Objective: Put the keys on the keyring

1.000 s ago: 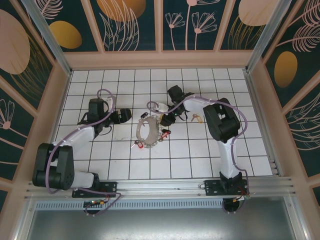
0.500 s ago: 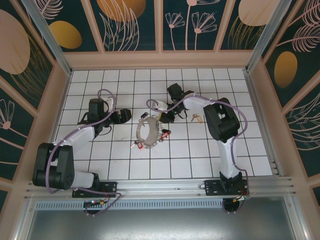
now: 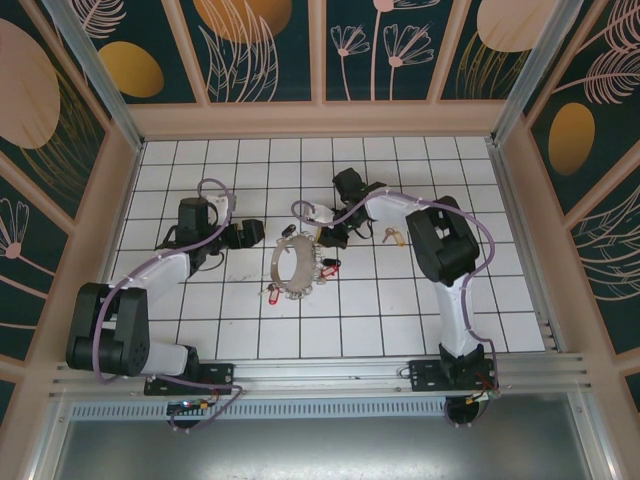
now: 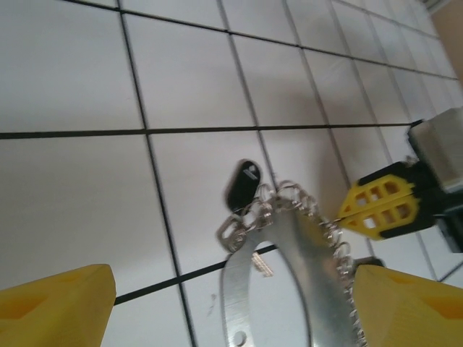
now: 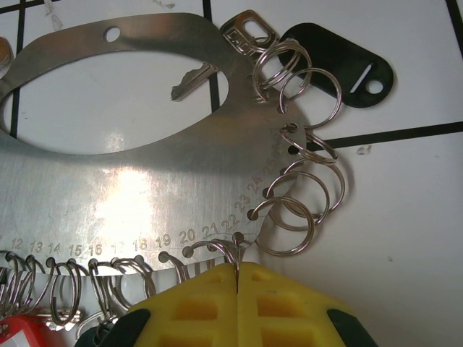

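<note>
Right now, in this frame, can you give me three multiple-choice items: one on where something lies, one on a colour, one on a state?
1. Where do the yellow-tagged keys lie?
A) hooked on the hoop
B) on the tiles right of the hoop, apart from it
C) inside the hoop's opening

2. What colour is the oval tag beside the hoop?
A) black
B) green
C) white

3. How do the right fingers stand?
A) wide apart
B) shut at the hoop's rim
C) shut on the oval tag

Answers: 1 B, the top view shows them loose on the tiles; 2 A, both wrist views show it black; 3 B, the right wrist view shows them meeting at the numbered rim.
</note>
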